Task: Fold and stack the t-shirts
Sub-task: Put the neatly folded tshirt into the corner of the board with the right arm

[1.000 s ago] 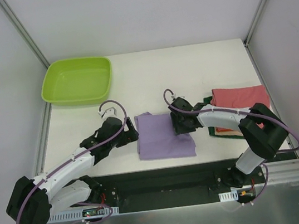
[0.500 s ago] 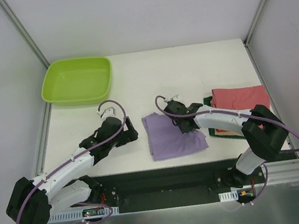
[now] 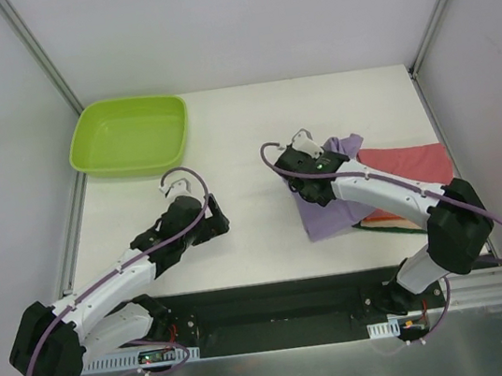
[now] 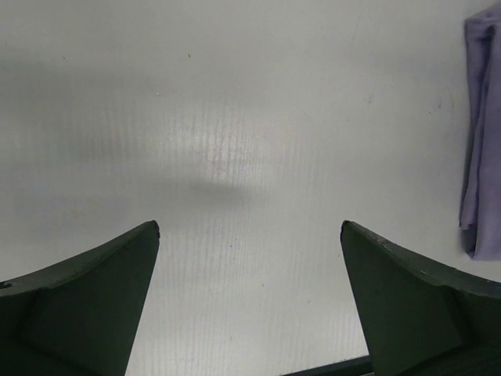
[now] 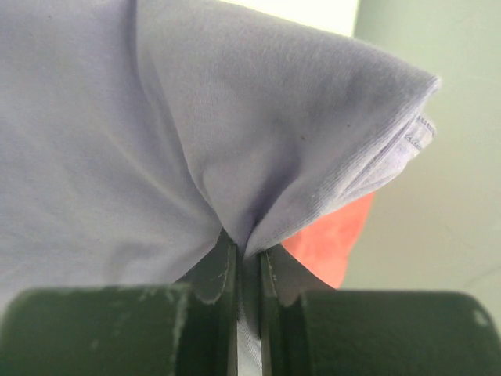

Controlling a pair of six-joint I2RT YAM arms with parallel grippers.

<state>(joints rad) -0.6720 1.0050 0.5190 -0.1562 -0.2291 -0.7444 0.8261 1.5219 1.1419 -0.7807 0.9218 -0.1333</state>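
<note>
- Right arm: the elbow juts out at the near-right of the surface [image 3: 244,142]. The forearm angles back toward the centre, crossing above the near-left corner of the folded pile.
- Right end effector [image 3: 309,165]: fingers together, clamped on a pinch of the lilac shirt [image 3: 326,216]. In the wrist view the cloth is squeezed into the thin slit between the two fingers [image 5: 221,270].
- Lilac shirt, wrist view [image 5: 156,149]: it bunches up from the pinch into a rounded fold, with layered hems showing at the right tip.
- From above, the lilac shirt drapes from the grip. One flap lies toward the red shirt [image 3: 410,164] and the rest trails down just left of the pile.
- Pile: red shirt on top, with a sliver of the orange shirt [image 3: 383,217] and the dark green shirt [image 3: 397,227] along the near edge (colours only, folds too small to read).
- Left arm: it stretches low and diagonally from the near-left base toward the centre, wrist tipped down.
- Left end effector [image 4: 249,229]: fingers wide apart over bare surface, holding nothing. The lilac shirt's edge shows at the right border of its wrist view.
- Lime-green tub [image 3: 80,141]: far-left corner, well apart from both arms.
</note>
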